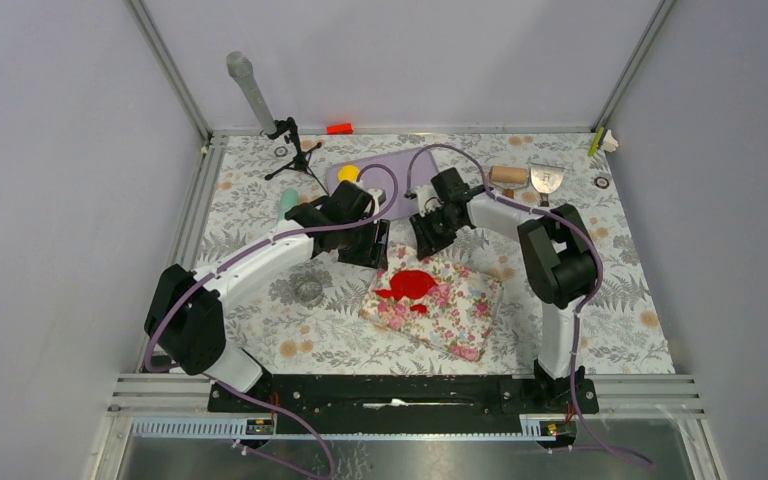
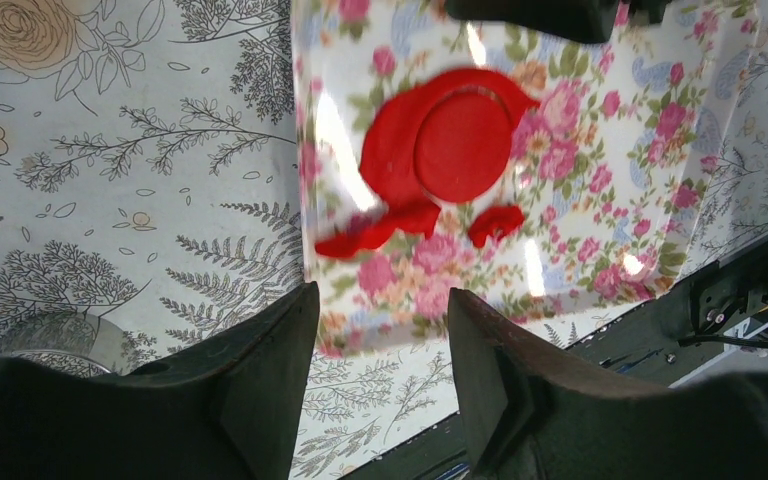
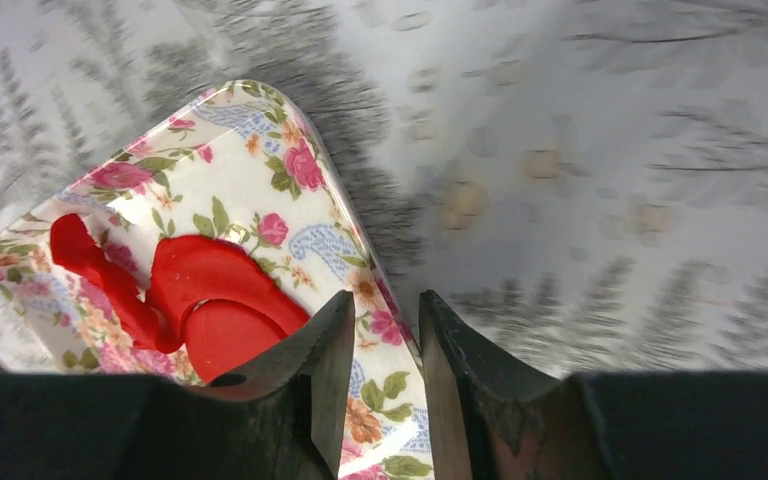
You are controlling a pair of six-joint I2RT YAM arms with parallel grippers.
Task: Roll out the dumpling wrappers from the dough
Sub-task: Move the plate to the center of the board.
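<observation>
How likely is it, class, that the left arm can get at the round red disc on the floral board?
Probably yes. The left gripper hangs open above the floral board, with nothing between it and the red disc; the right gripper, holding another edge, might crowd it.

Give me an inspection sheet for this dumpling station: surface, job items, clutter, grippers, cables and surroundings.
Surface: fern-print tablecloth with a floral board lying on it.
Job's things: red dough sheet on the board, round wrapper cut within it, two scraps beside it.
Clutter: wooden roller, scraper, metal ring, yellow lump.
Grippers: left gripper open, empty; right gripper narrowly parted, holding the board's edge.
Cables: purple cables run along both arms.
Surroundings: grey walls, metal frame.
</observation>
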